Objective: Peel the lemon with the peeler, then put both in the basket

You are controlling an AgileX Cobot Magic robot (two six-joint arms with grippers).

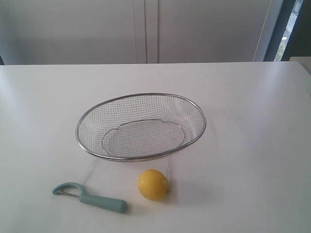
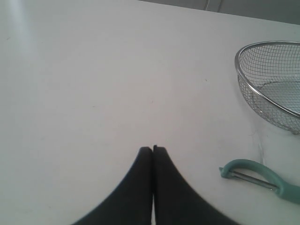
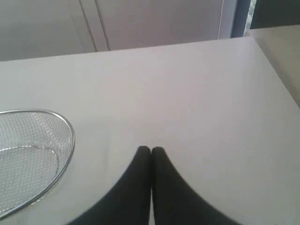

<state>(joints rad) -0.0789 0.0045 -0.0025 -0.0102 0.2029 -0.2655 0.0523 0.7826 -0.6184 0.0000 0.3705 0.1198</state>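
White, flat table (image 1: pixel 252 145): carries every item.

Wide, shallow oval basket of silver wire mesh with a steel rim (image 1: pixel 141 116): stands mid-table with nothing in it. It is likely light and stiff.

Pale teal plastic peeler with hooked head and thin metal blade (image 1: pixel 97 200): lies flat in front of the basket, towards the left and apart from it. It is probably light and rigid, and best taken across the straight handle, clear of the blade.

Small, round, bright-yellow lemon (image 1: pixel 153 184): rests unpeeled on the table just in front of the basket, right of the peeler's handle end. It looks firm but smooth and prone to roll, so a hold across its widest part seems safest.

Left pincer (image 2: pixel 153 149) and right pincer (image 3: pixel 150 150): both closed, dark fingers pressed together, holding nothing, above bare table.

Only the exterior view shows the lemon and the whole peeler, but it shows no pincer. The left wrist view catches the peeler's head and part of the basket; the right wrist view shows part of the basket alone.
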